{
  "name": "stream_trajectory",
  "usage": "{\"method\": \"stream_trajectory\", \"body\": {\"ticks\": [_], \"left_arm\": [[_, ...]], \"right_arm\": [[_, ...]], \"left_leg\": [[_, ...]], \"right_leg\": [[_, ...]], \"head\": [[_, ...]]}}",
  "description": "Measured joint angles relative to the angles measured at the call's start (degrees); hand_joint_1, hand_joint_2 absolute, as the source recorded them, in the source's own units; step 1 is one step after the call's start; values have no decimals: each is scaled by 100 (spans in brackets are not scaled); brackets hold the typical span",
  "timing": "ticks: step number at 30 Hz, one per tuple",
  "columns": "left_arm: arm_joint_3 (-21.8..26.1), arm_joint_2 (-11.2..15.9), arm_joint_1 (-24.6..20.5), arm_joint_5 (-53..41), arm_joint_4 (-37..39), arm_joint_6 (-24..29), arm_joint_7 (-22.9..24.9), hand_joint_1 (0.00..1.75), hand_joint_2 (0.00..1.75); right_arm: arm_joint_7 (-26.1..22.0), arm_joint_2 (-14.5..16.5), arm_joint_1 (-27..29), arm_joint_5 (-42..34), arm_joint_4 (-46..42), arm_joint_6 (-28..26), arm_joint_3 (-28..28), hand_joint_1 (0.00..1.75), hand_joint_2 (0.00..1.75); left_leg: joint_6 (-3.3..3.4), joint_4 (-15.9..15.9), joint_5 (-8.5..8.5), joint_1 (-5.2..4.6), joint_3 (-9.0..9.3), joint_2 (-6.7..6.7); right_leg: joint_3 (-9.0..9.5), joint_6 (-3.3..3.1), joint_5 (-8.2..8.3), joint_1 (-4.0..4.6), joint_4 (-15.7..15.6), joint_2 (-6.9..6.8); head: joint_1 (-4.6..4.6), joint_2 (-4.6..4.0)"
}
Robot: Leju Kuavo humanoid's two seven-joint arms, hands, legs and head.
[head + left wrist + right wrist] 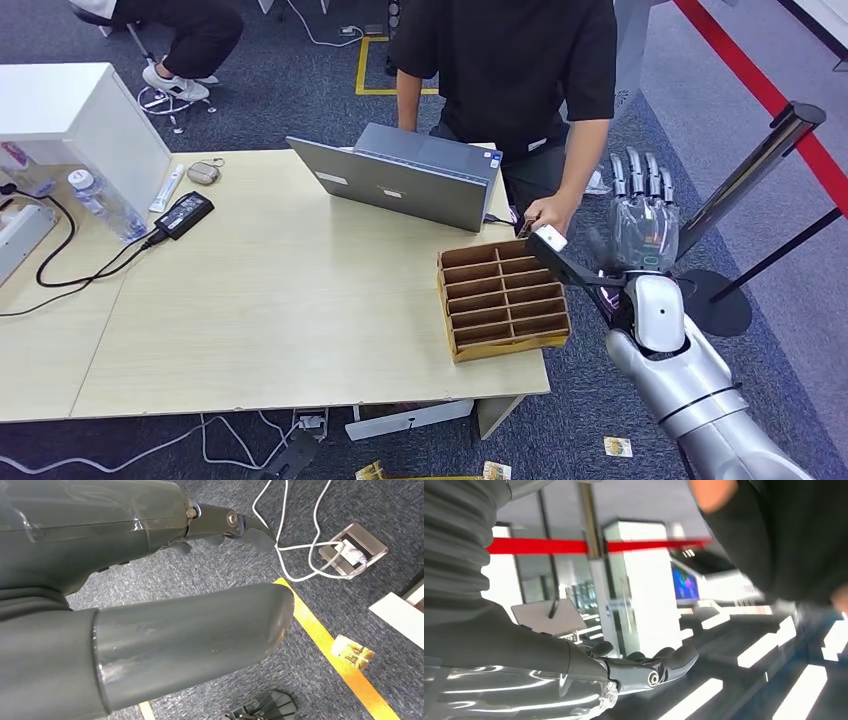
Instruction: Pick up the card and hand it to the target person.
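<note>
A person in a black shirt stands across the table's far right corner. Their hand pinches a small brownish card just above the cardboard box. My right hand is raised to the right of the card, fingers straight up and apart, holding nothing. In the right wrist view the same fingers stretch out bare, with the person's black sleeve beyond them. My left hand hangs over the carpet with nothing in it, its thumb and fingers apart.
A cardboard divider box sits at the table's right edge, an open grey laptop behind it. A charger, a bottle and a white cabinet stand at the left. A barrier post stands to the right. Loose cards lie on the floor.
</note>
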Motion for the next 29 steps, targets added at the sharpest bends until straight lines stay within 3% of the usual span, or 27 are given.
{"method": "stream_trajectory", "body": {"ticks": [1,7,10,17,23,29], "left_arm": [[0,0,13,5,0,7,-4,0,0],[2,7,103,75,0,74,-24,0,0],[2,12,167,146,0,142,-78,0,0],[10,29,321,286,0,272,-165,0,0],[67,56,415,412,0,368,-275,0,0],[108,77,463,442,0,388,-309,0,0]], "right_arm": [[-32,20,109,-33,-78,-452,-90,0,175],[-332,234,684,-295,-512,-1184,-420,0,175],[-847,529,1131,-517,-842,-1230,-668,0,175],[-2286,1614,2071,-1499,-1280,-1233,-1484,0,175],[-2731,2181,2523,-2809,-1241,-1224,-1642,0,175],[-2822,2456,2680,-3209,-1126,-1220,-1633,0,175]], "left_leg": [[0,0,0,0,0,0],[0,-1,0,1,-1,-1],[0,-2,0,4,-2,-2],[-1,-5,-1,6,-1,-2],[-1,-5,-1,5,-2,-2],[-2,-5,-1,4,-1,-1]], "right_leg": [[0,0,0,0,0,-1],[1,0,0,1,0,-1],[1,0,-1,3,0,-4],[0,-4,-3,6,1,-3],[1,-3,-3,4,1,2],[1,-3,-3,3,0,4]], "head": [[0,0],[1,-1],[1,-1],[-1,0],[2,1],[1,0]]}}
